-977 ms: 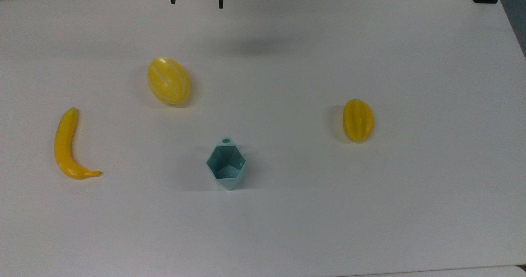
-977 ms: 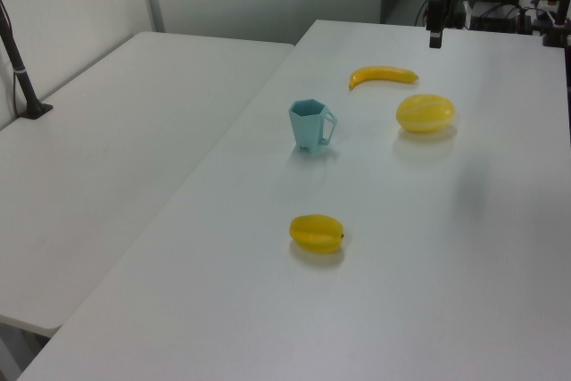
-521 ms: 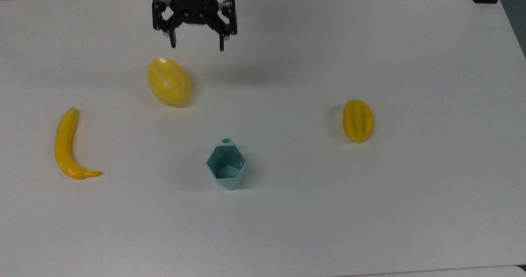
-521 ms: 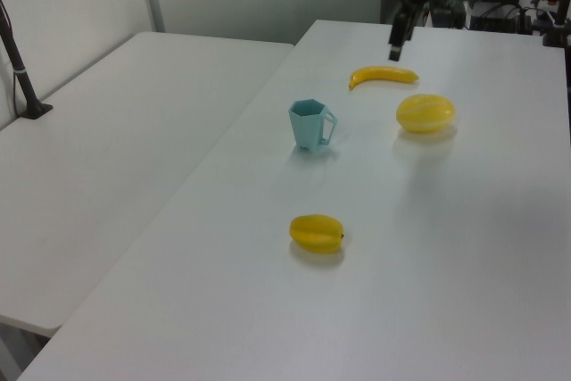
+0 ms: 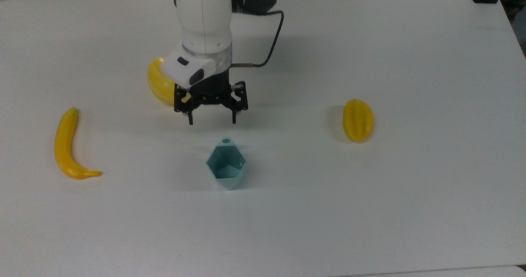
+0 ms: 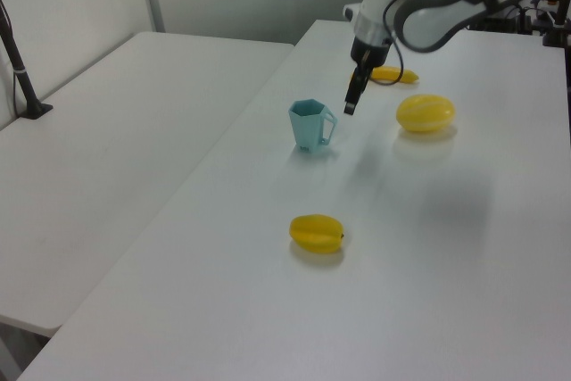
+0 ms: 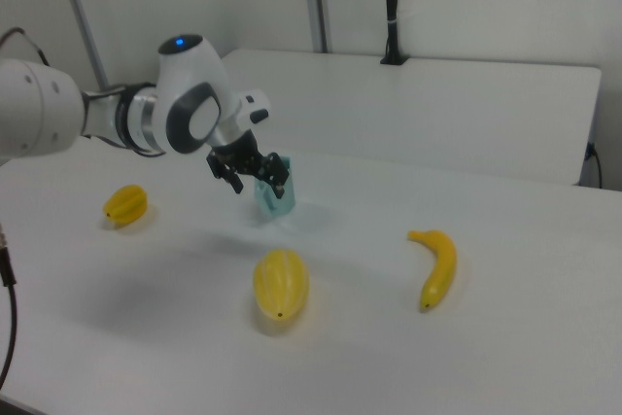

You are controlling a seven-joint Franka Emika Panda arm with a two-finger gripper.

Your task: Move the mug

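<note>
Gripper [image 5: 211,123] hangs over the table [image 5: 411,211] with fingers spread, nothing between them. Mug [image 5: 225,168] stands upright near the table's middle, apart from the claw: in the top view it sits just below the fingertips and a bit to the top view's right. In the left view the claw [image 6: 351,104] is just to the left view's right of the mug [image 6: 310,124], tips about level with the rim, not touching. In the right view the gripper [image 7: 255,179] overlaps the mug [image 7: 275,196], so depth there is unclear.

Mug's rim tab with the hole points toward the gripper in the top view; handle loop faces the left view's right. My read: the claw needs a short move toward the mug before it lowers over the rim.

Mug looks empty, bare bottom visible from the top view.

Other stuff, all well apart from the mug: banana [image 5: 68,145], melon [image 5: 158,86] partly behind the arm, starfruit [image 5: 358,120].
</note>
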